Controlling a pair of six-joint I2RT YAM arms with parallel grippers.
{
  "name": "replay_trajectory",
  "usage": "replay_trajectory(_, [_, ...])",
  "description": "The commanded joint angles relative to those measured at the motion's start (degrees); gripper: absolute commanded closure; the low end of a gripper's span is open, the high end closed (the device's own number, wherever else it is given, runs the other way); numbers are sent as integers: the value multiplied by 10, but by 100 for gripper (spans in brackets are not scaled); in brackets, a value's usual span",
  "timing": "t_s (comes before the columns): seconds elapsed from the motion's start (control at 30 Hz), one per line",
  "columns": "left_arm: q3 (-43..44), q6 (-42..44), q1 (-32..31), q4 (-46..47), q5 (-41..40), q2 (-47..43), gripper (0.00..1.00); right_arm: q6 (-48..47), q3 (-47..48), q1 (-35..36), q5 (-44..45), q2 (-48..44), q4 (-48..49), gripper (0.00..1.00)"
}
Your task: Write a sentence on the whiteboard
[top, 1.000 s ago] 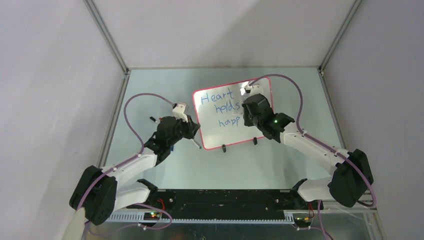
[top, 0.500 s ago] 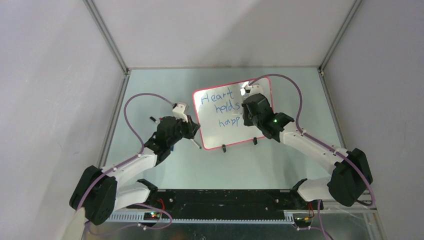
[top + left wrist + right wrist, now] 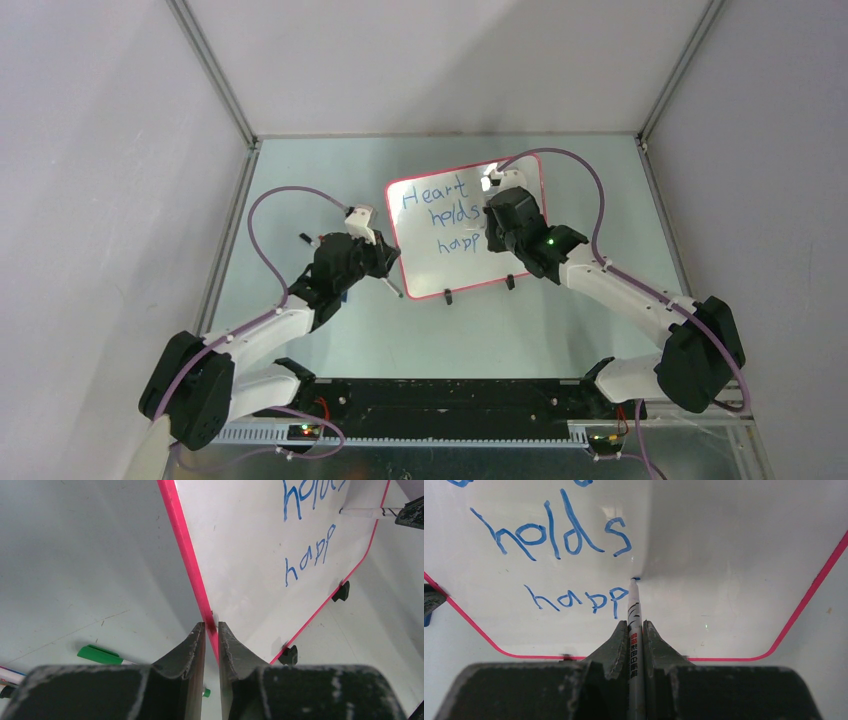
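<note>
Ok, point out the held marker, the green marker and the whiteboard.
held marker [image 3: 634, 607]: right wrist view, barrel near the tip.
green marker [image 3: 97, 654]: left wrist view, green end.
whiteboard [image 3: 189, 555]: left wrist view, red frame.

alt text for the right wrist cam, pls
The right gripper is shut on a white marker, its tip on the whiteboard just right of "happ", the lowest line of the blue sentence, below "holds".

Soft, even light comes from overhead, bright enough everywhere. A white glare spot sits on the whiteboard [image 3: 450, 270] near its top right corner. In the wrist views the sentence [image 3: 569, 600] reads sharp, while the left gripper [image 3: 211, 626], close to the lens, looks soft.
</note>
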Motion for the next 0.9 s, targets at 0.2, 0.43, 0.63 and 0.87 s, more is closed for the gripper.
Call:
replay_trajectory(0.2, [6, 16, -3, 9, -9, -13, 80, 0, 5, -4, 18, 7, 16, 100])
replay_trajectory(0.43, [6, 16, -3, 9, -10, -13, 80, 0, 11, -4, -7, 11, 12, 100])
replay_trajectory(0.63, [5, 16, -3, 8, -12, -15, 80, 2, 11, -4, 29, 8, 3, 100])
replay_trajectory(0.87, [6, 16, -3, 8, -10, -13, 80, 5, 11, -4, 8, -7, 2, 100])
